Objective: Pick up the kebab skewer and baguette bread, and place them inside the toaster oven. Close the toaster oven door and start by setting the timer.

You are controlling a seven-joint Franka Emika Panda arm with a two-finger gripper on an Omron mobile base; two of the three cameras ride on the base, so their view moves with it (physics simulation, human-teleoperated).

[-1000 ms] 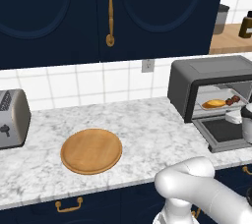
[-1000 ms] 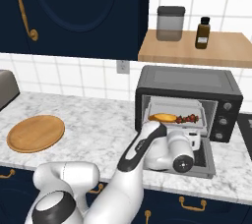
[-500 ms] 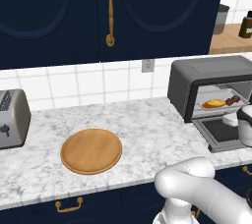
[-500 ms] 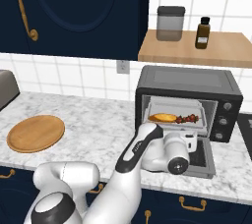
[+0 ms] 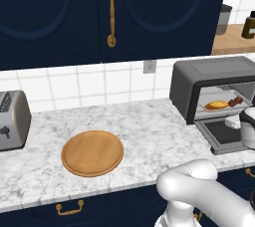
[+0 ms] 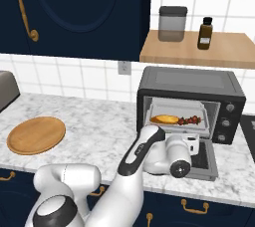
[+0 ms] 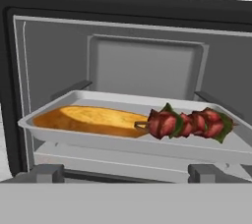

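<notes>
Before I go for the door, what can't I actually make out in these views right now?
- Toaster oven door: the arm's wrist covers its left part in the right base view; the frame edge cuts it in the left base view.
- Door handle: I can't pick it out in any view.
- Timer knobs: too small to read their settings.
- Gripper: just the fingertips show in the hand view.
- Whether the kebab skewer touches the baguette bread.

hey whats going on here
A white robot arm is at an open toaster oven. The baguette and the skewer already lie side by side on the tray inside. The door is down, not yet closed. The tool is open and empty in front of the oven mouth. A wooden plate sits on the counter.
</notes>
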